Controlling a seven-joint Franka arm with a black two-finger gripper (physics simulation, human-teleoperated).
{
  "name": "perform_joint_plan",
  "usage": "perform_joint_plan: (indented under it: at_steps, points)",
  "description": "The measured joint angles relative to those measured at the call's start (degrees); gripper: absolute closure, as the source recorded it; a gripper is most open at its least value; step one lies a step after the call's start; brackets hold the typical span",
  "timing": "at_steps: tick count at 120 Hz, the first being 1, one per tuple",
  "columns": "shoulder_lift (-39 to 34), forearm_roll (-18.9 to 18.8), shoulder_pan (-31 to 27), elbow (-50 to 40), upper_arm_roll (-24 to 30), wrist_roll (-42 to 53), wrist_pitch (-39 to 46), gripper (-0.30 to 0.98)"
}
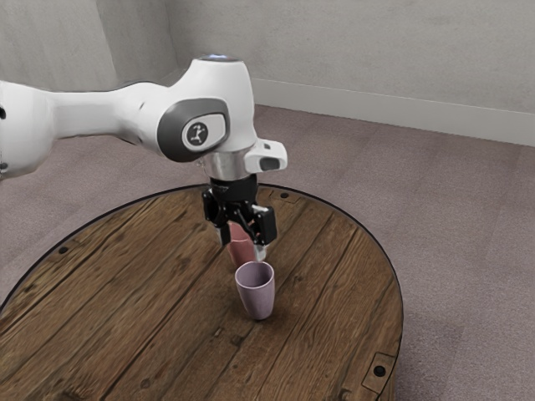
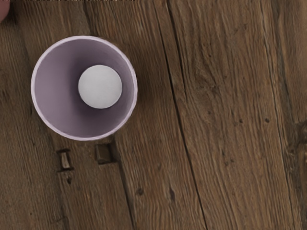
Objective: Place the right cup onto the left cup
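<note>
Pincer point(image 1: 242, 243), its fingers wide apart, is being held above the round wooden table point(image 1: 150, 284). Beyond it, the pink cup point(image 1: 242, 254) is being partly hidden. Between five and six o'clock from the pincer, in the exterior view, the mauve cup point(image 1: 257, 294) is being supported upright by the table, apart from the pink cup.

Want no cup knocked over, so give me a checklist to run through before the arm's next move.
1. End effector open: ok, fingers apart.
2. Purple cup upright: ok.
3. Purple cup's inside empty: cannot tell; the pale disc there may be its bottom.
4. End effector around purple cup: not ok.
5. Pink cup clear of fingers: cannot tell, partly hidden.
6. Cups apart: ok, wrist view shows a gap.
</note>
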State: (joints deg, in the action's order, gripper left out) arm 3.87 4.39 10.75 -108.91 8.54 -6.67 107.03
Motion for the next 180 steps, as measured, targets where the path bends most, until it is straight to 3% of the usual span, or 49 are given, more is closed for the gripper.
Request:
perform_joint_plan:
  at_steps: [37,102,141,180]
  points:
    - [9.9,-0.3,-0.3,4.2,-0.3,-2.6,5.8,0.17]
    - [19.4,0.3,-0.5,6.4,-1.5,-5.5,10.5,0.29]
    - [20.3,0.0,-0.7,7.2,-1.9,-6.6,10.9,0.66]
    - [19.0,-0.6,-0.3,7.0,-2.1,-7.6,10.6,0.76]
